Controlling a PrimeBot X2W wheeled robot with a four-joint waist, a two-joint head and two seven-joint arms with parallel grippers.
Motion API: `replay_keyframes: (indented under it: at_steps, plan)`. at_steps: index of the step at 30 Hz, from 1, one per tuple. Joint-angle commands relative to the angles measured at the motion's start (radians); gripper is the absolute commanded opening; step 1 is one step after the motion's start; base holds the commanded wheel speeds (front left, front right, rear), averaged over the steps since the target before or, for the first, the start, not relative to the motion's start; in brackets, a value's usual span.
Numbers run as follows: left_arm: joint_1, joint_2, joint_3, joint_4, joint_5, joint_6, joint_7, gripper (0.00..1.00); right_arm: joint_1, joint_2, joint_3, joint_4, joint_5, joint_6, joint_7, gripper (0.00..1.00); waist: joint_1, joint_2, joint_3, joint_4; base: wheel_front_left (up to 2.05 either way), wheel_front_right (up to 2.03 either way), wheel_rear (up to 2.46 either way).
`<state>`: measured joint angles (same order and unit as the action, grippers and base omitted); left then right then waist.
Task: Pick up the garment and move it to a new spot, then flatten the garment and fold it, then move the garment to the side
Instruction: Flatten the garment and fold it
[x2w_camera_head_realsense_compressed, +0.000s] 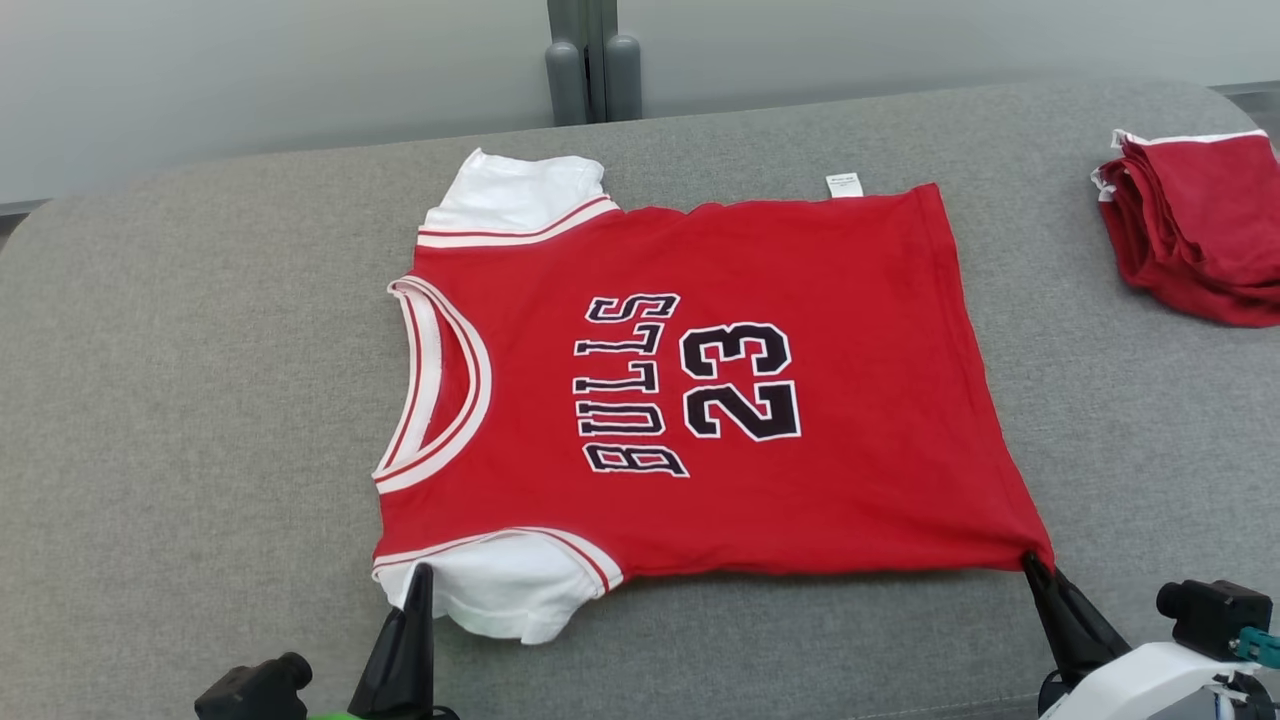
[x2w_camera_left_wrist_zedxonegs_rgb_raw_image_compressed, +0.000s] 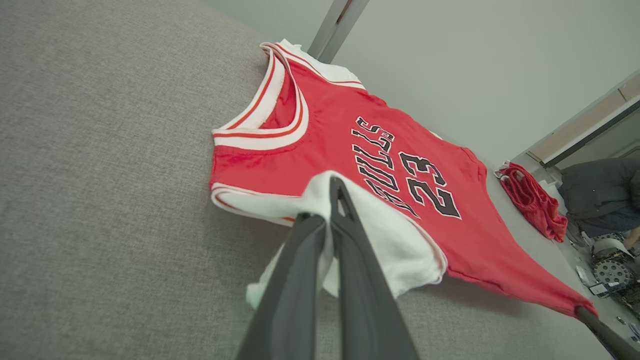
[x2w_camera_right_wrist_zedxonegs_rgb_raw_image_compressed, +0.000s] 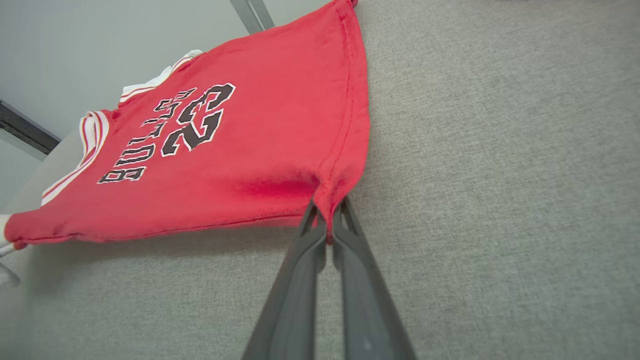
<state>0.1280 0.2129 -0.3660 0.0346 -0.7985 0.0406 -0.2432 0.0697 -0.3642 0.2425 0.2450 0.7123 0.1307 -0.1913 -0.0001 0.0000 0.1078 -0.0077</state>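
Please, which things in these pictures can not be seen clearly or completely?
Head view: the print on the white label of the jersey is too small to read.
Head view: the red pile is cut off by the right edge.
Left wrist view: the white sleeve covers one fingertip of the left claw.
Left wrist view: a person is cut off by the right edge.

The red jersey (x2w_camera_head_realsense_compressed: 700, 400) reads "BULLS" and "23" in black letters.

Right tool (x2w_camera_right_wrist_zedxonegs_rgb_raw_image_compressed: 329, 220) pinching red jersey (x2w_camera_right_wrist_zedxonegs_rgb_raw_image_compressed: 240, 145) hem corner.
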Motion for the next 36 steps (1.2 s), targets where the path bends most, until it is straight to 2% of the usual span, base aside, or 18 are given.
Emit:
replay_keyframes:
  at_steps: [1, 14, 20, 30, 31, 33, 34, 35, 36]
  plan:
    - [-0.005, 0.009, -0.003, 0.007, 0.012, -0.005, 0.004, 0.0, 0.011, 0.006, -0.008, -0.003, -0.011, 0.0, 0.012, 0.0, 0.0001, 0.0, -0.006, -0.004, 0.0, 0.0, 0.0]
    - [-0.198, 0.062, -0.01, 0.081, 0.041, -0.048, 0.063, 0.0, -0.082, 0.027, -0.041, -0.002, -0.039, 0.0, 0.116, 0.0, 0.0001, 0.0, 0.023, -0.023, 0.0, 0.0, 0.0]
    - [-0.342, 0.07, -0.021, 0.173, 0.057, -0.081, 0.091, 0.0, -0.178, 0.031, -0.027, 0.011, -0.06, 0.0, 0.167, 0.0, 0.0001, 0.0, 0.062, -0.027, 0.0, 0.0, 0.0]
    - [-0.542, 0.055, -0.038, 0.391, 0.071, -0.13, 0.087, 0.0, -0.348, 0.046, -0.021, 0.117, -0.059, 0.0, 0.216, 0.0, 0.0001, 0.0, 0.11, -0.028, 0.0, 0.0, 0.0]
    - [-0.561, 0.05, -0.041, 0.414, 0.073, -0.136, 0.081, 0.0, -0.365, 0.049, -0.024, 0.129, -0.06, 0.0, 0.206, 0.11, 0.0001, 0.0, 0.113, -0.027, 0.0, 0.0, 0.0]
    - [-0.588, 0.042, -0.048, 0.453, 0.075, -0.144, 0.065, 0.0, -0.387, 0.056, -0.038, 0.154, -0.059, 0.0, 0.178, 0.49, 0.0001, 0.0, 0.115, -0.026, 0.0, 0.0, 0.0]
    - [-0.6, 0.039, -0.05, 0.47, 0.077, -0.146, 0.054, 0.0, -0.396, 0.057, -0.039, 0.167, -0.065, 0.0, 0.166, 1.0, 0.0001, 0.0, 0.116, -0.025, 0.0, 0.0, 0.0]
    - [-0.611, 0.034, -0.053, 0.492, 0.079, -0.15, 0.044, 0.12, -0.405, 0.062, -0.045, 0.181, -0.07, 0.0, 0.144, 1.0, 0.0001, 0.0, 0.116, -0.024, 0.0, 0.0, 0.0]
    - [-0.62, 0.028, -0.057, 0.514, 0.081, -0.154, 0.034, 0.56, -0.411, 0.066, -0.046, 0.196, -0.073, 0.0, 0.128, 1.0, 0.0001, 0.0, 0.115, -0.023, 0.0, 0.0, 0.0]
